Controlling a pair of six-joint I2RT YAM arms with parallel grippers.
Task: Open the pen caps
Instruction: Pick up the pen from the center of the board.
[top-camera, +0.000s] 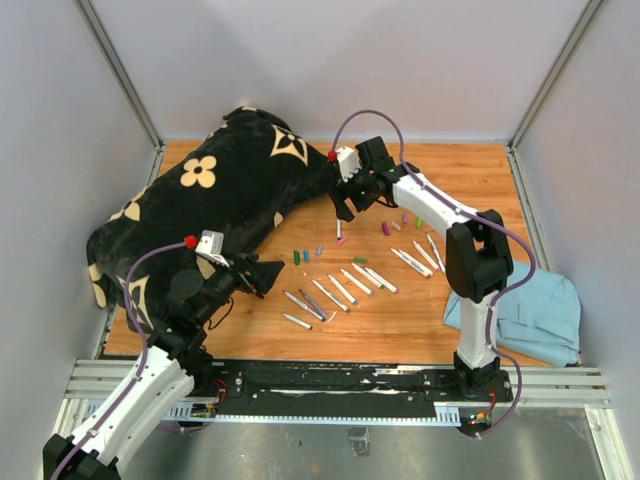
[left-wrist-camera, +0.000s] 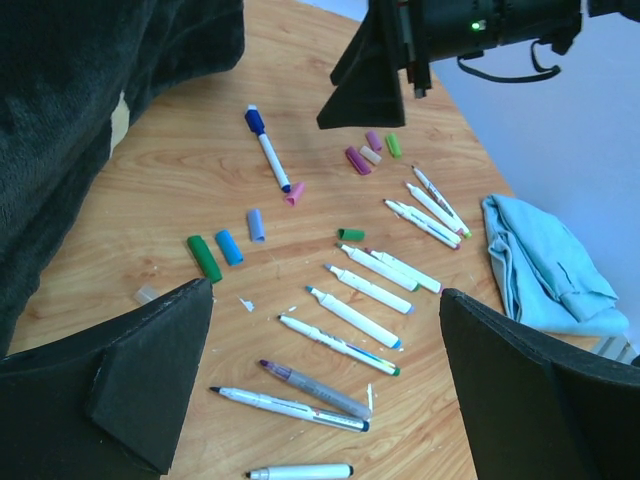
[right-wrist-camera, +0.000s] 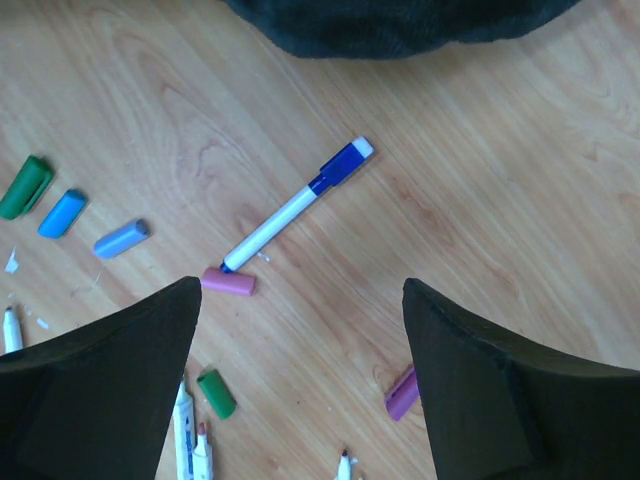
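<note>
Hovering over the far part of the table (top-camera: 500, 175) in the top external view, the right gripper (top-camera: 350, 207) stood spread and empty just above a blue-ended marker (top-camera: 339, 228). The left gripper (top-camera: 268, 280), opened wider and holding nothing, sat near the rows of bare markers (top-camera: 340, 290). From the left wrist, loose pen caps (left-wrist-camera: 229, 246) lay beside those rows, and a pink cap (left-wrist-camera: 295, 192) was just beside that marker's tip. In the right wrist view the marker lay slanted ahead of the fingers (right-wrist-camera: 110, 380). Whether its blue sleeve (right-wrist-camera: 338, 168) was a seated cap I could not tell. If so, gripping squarely across the white barrel and leaving the sleeve free for the other gripper would probably serve best.
</note>
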